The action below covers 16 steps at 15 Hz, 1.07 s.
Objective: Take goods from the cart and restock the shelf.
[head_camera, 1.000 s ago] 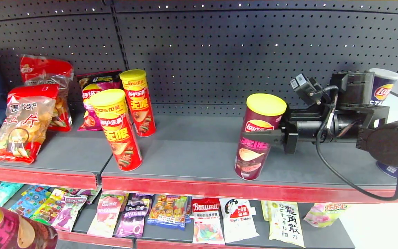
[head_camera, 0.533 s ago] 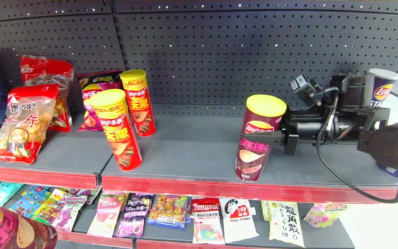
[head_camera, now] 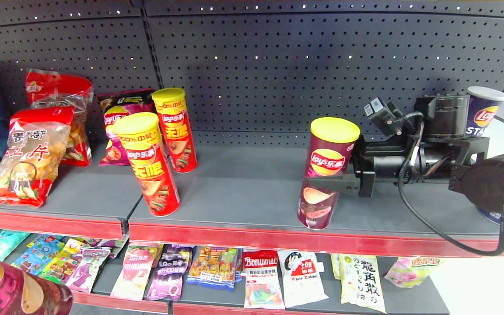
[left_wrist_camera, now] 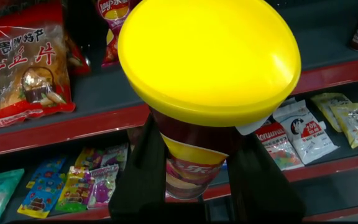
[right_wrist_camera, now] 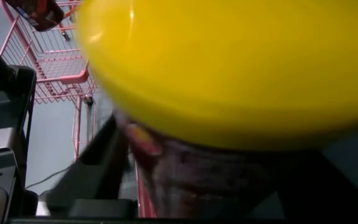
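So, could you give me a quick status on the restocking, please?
Right gripper open around maroon can, upright at front edge of shelf. Left gripper shut on second maroon can. Red cans stand apart, to the left.

The right arm (head_camera: 392, 165) is black, partly matte and partly glossy. Its wrist is a short cylinder that ends in a square-edged block toward 9 o'clock. A small boxy camera module (head_camera: 382, 111) with white label stickers sits above it at 12 o'clock on an angled bracket. A drum-shaped motor housing (head_camera: 442, 116) stands behind, and a glossy rounded shell (head_camera: 492, 181) lies toward 3 o'clock. A thick black cable (head_camera: 411, 211) loops from the wrist down toward 6 o'clock and up again, with thinner white and red wires beside it. The left gripper (left_wrist_camera: 201, 140) has flat, matte black jaws.
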### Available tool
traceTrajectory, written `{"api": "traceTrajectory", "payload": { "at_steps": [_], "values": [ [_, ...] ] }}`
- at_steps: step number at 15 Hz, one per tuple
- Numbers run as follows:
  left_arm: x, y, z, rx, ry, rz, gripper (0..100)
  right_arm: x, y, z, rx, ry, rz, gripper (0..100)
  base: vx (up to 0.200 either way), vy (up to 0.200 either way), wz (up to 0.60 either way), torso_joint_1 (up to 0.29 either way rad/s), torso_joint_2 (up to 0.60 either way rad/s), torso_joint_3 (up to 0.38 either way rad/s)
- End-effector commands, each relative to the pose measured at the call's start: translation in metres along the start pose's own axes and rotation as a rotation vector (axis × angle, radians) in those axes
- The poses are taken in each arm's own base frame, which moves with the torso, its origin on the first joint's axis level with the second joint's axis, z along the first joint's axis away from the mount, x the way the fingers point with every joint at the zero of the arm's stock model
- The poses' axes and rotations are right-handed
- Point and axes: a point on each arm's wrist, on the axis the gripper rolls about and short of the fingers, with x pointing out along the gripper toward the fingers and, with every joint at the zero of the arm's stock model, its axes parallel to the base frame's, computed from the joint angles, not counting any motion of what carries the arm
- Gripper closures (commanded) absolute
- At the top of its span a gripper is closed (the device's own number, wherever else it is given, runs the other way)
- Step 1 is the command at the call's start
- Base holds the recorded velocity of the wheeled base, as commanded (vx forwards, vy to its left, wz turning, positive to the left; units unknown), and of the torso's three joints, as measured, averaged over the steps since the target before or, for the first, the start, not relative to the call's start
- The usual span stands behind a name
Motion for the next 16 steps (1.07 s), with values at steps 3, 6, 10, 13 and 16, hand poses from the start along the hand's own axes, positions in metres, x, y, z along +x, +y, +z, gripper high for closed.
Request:
{"api": "traceTrajectory", "payload": {
  "at_steps": [3, 6, 10, 13, 16],
  "values": [
    [0.001, 0.000, -0.001, -0.002, 0.004, -0.004, 100, -0.003, 0.004, 0.000, -0.001, 0.002, -0.008, 0, 0.000, 0.000, 0.00, 0.000, 0.00, 0.000],
    [0.000, 0.000, 0.000, -0.002, 0.000, -0.005, 100, -0.019, 0.016, -0.006, 0.023, 0.027, -0.048, 0, 0.000, 0.000, 0.00, 0.000, 0.00, 0.000],
    [0.000, 0.000, 0.000, -0.002, 0.001, -0.013, 100, -0.053, 0.038, -0.012, 0.050, 0.048, -0.115, 0, 0.000, 0.000, 0.00, 0.000, 0.00, 0.000],
    [0.001, -0.001, -0.001, -0.002, 0.000, -0.036, 100, -0.071, 0.054, -0.018, 0.066, 0.067, -0.168, 0, 0.000, 0.000, 0.00, 0.000, 0.00, 0.000],
    [0.003, -0.001, -0.001, -0.005, 0.008, -0.059, 100, -0.090, 0.085, -0.025, 0.082, 0.091, -0.228, 0, 0.000, 0.000, 0.00, 0.000, 0.00, 0.000]
  ]
}}
